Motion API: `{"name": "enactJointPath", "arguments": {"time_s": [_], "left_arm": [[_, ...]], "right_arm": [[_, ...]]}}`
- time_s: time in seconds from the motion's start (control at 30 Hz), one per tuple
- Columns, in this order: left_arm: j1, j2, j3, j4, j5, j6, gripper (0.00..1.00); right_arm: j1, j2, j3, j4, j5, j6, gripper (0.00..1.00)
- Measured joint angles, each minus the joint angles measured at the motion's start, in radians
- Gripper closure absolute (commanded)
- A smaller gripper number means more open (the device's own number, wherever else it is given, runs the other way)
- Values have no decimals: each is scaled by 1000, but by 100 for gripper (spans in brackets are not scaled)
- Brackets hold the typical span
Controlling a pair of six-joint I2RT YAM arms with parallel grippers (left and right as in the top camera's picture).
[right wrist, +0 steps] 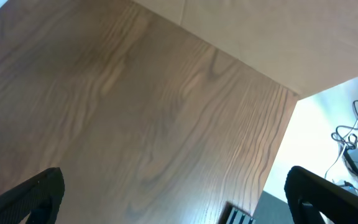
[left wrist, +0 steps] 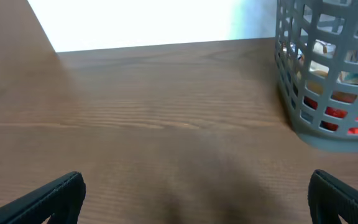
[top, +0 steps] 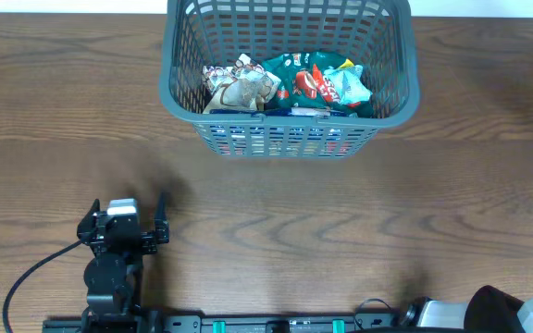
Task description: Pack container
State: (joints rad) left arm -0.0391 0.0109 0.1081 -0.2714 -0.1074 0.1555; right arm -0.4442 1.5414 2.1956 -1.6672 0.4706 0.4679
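Seen from overhead: grey basket (top: 290, 139) at the far middle of the desk (top: 340, 231), far rim cut off by the picture's top edge, packets (top: 294, 81) in green, red and tan heaped on its floor. Only there shows the whole left arm (top: 111, 270), at the near left and well apart from the basket, left jaws spread and empty. Gives just a scrap of the right arm (top: 498, 313) at the near right corner, right jaws out of sight. From the left wrist, catches the basket's corner at the right, red and pale packets glimpsed through the slots. From the right wrist, finds the right jaws wide apart over bare desk, nothing between, cables (right wrist: 353, 158) beyond the desk's edge.
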Motion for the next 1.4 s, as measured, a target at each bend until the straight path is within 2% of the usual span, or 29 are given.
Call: {"name": "enactJointPath", "arguments": {"time_s": [0.47,0.87,1.4], "left_arm": [[0,0,-2,10,49,-1,1],[0,0,-2,10,19,-107,1],[0,0,-2,10,18,-129,1]], "right_arm": [[0,0,0,0,0,0,1],[0,0,0,0,0,0,1],[0,0,0,0,0,0,1]]}}
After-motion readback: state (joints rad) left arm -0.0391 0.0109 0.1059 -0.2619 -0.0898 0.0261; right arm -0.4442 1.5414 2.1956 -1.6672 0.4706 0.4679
